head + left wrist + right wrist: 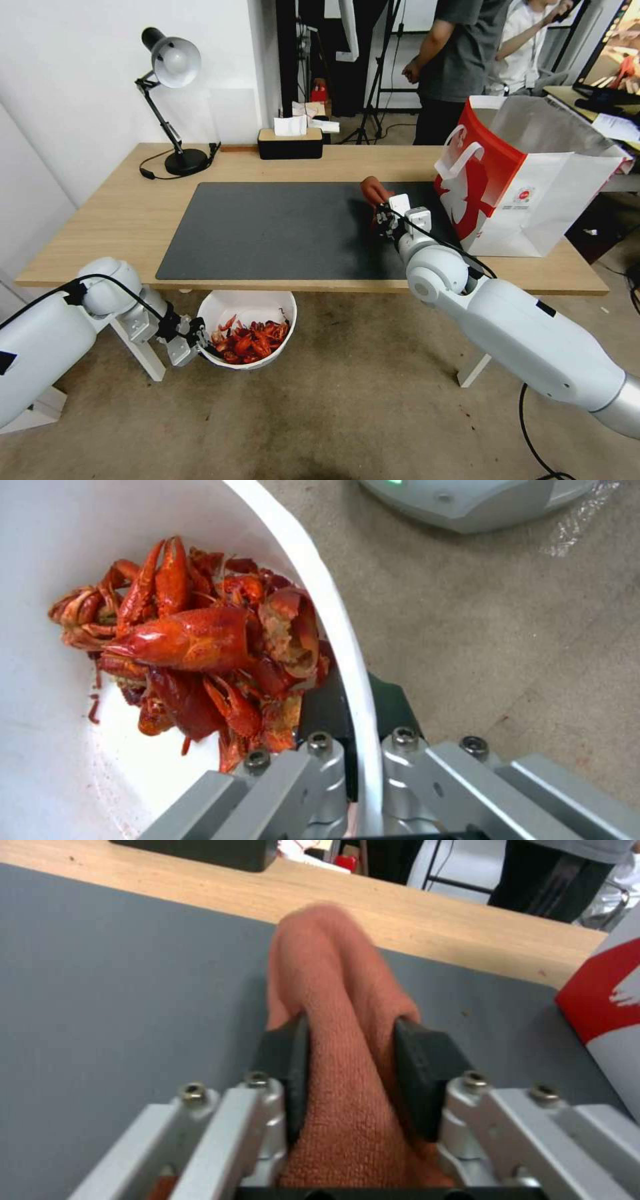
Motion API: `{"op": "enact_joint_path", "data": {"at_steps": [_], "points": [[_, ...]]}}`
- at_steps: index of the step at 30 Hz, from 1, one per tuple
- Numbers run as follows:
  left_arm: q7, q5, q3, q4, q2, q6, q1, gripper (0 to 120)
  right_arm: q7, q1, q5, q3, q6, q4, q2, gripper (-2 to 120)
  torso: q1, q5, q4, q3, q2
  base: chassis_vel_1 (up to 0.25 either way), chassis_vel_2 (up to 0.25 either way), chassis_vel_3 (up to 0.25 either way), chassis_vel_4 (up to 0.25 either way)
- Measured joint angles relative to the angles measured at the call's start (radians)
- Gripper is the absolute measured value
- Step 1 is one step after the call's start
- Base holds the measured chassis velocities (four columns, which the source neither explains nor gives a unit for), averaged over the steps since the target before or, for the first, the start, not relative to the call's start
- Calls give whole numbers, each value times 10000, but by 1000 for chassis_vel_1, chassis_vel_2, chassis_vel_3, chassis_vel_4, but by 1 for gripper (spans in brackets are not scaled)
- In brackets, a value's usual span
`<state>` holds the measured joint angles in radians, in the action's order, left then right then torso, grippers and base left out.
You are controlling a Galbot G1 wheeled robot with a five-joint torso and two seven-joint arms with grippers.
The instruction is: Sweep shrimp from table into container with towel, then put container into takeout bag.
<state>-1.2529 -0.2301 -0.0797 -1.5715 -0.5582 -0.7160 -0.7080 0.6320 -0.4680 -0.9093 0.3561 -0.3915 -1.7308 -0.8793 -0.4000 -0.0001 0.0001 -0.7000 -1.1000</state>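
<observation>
Left wrist view, left hand [357, 760] pinching container [327, 605] rim, shrimp [200, 650] inside

- The dark mat [267, 230] on the table [120, 213] lies bare across its left and middle, giving open passage there.
- The takeout bag [527, 193] stands upright at the table's right end, its mouth open upward and walling off that side.
- The right gripper [385, 212], clamped on the towel [373, 190], sits just beside the bag's red side.
- A desk lamp [175, 100] and a tissue box [290, 141] line the far edge.
- Below the near edge, the left gripper [200, 337] pinches the wall of the container [247, 307], which holds the shrimp [250, 340], close to a white table leg [140, 347].
</observation>
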Motion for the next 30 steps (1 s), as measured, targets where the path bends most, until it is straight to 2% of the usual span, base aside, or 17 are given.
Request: {"op": "enact_joint_path", "data": {"at_steps": [2,5,6,7,9,10,12,13,16,17,20,21,23,24,27,28,30], "points": [[0,-51,262,-62,41,-41,-260,0,56,-77,-6,-106,-116,-106,29,47,0,0,0,0,0,0,0,0,0],[0,-94,461,-96,59,-70,-423,0,130,-119,-38,-160,-224,-184,64,54,1,0,0,0,0,0,0,0,0],[0,-135,634,-134,87,-81,-588,0,282,-178,-138,-221,-452,-282,101,64,1,0,0,0,0,0,0,0,0],[0,-135,634,-134,87,-81,-588,0,282,-178,-138,-221,-452,-282,101,64,1,0,0,0,0,0,0,0,0],[0,-157,728,-174,105,-86,-703,0,379,-254,-237,-330,-563,-372,80,74,1,1,-2,0,0,0,0,0,0],[0,-157,728,-174,105,-86,-703,0,379,-254,-237,-330,-563,-372,80,74,1,1,-2,0,0,0,0,0,0],[0,-167,784,-218,113,-86,-779,0,372,-338,-296,-467,-277,-449,20,84,1,0,0,0,0,0,0,0,0],[0,-167,784,-218,113,-86,-779,0,372,-338,-296,-467,-277,-449,20,84,1,0,0,0,0,0,0,0,0],[68,-236,1032,-315,137,-86,-996,0,-173,-733,-428,-835,844,-730,14,98,0,0,0,0,0,0,0,0,0],[68,-236,1032,-315,137,-86,-996,0,-173,-733,-428,-835,844,-730,14,98,0,0,0,0,0,0,0,0,0],[138,-321,1335,-407,163,-86,-1256,0,-1006,-1694,-316,-1535,2479,-1259,58,100,0,0,2,1,0,0,0,0,0],[138,-321,1335,-407,163,-86,-1256,0,-1006,-1694,-316,-1535,2479,-1259,58,100,0,0,2,1,0,0,0,0,0],[161,-338,1470,-485,215,-87,-1432,0,-1802,-2816,299,-2231,3612,-1700,201,100,1,1,1,0,0,0,0,0,0],[161,-338,1470,-485,215,-87,-1432,0,-1802,-2816,299,-2231,3612,-1700,201,100,1,1,1,0,0,0,0,0,0],[188,-359,1606,-593,299,-125,-1667,0,-3578,-5250,1784,-3727,5382,-2586,411,100,1,3,-3,0,-1,0,0,0,0],[188,-359,1606,-593,299,-125,-1667,0,-3578,-5250,1784,-3727,5382,-2586,411,100,1,3,-3,0,-1,0,0,0,0],[192,-369,1613,-636,315,-135,-1742,0,-3965,-6950,2751,-4586,6133,-3289,303,100,1,0,-3,1,-1,0,0,0,0]]}}
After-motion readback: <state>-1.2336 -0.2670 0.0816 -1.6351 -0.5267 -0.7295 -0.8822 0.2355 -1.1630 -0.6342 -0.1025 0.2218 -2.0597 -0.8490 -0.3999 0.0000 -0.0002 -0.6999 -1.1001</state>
